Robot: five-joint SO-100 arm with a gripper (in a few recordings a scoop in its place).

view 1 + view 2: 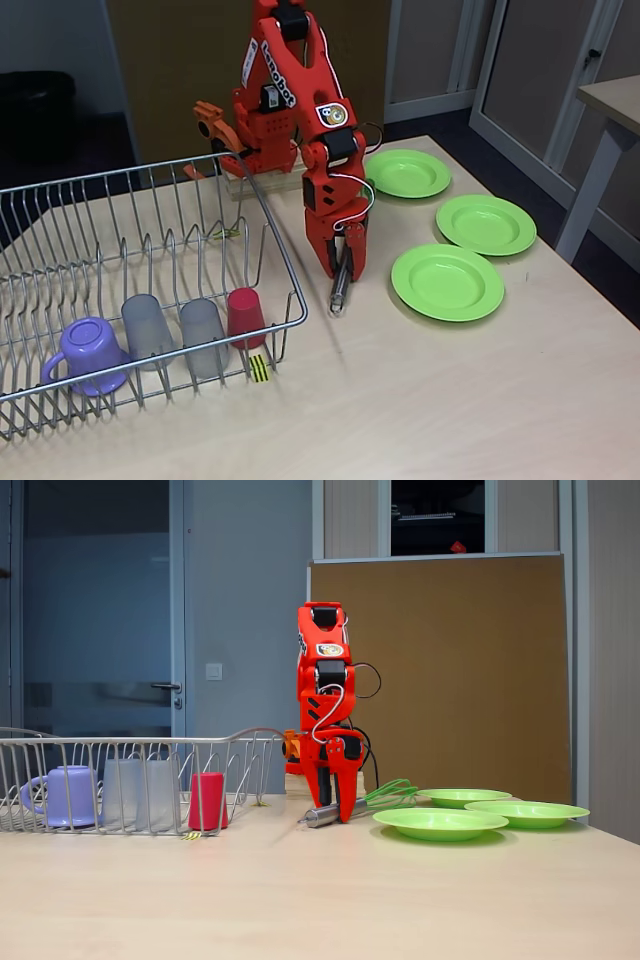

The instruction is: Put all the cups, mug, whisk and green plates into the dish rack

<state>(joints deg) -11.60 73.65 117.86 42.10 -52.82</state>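
Note:
My gripper (342, 275) (338, 805) points straight down, shut on the whisk's slim metal handle (339, 296) (320, 816), just right of the dish rack (268, 225) (250, 736). The whisk's handle end touches the table. Its green loops (392, 790) show behind the gripper in a fixed view and are hidden by the arm in the other. In the rack's front row stand the purple mug (88, 350) (62, 795), two grey cups (148, 325) (203, 333) (122, 792) and the red cup (245, 315) (208, 800), upside down. Three green plates (407, 172) (485, 223) (447, 281) (440, 822) lie on the table to the right.
The arm's base (262, 150) stands on a wooden block at the table's back edge, behind the rack's corner. A yellow-black tag (259, 368) hangs at the rack's front. Another table's leg (585, 200) stands beyond the right edge. Bare tabletop stretches in front of the plates.

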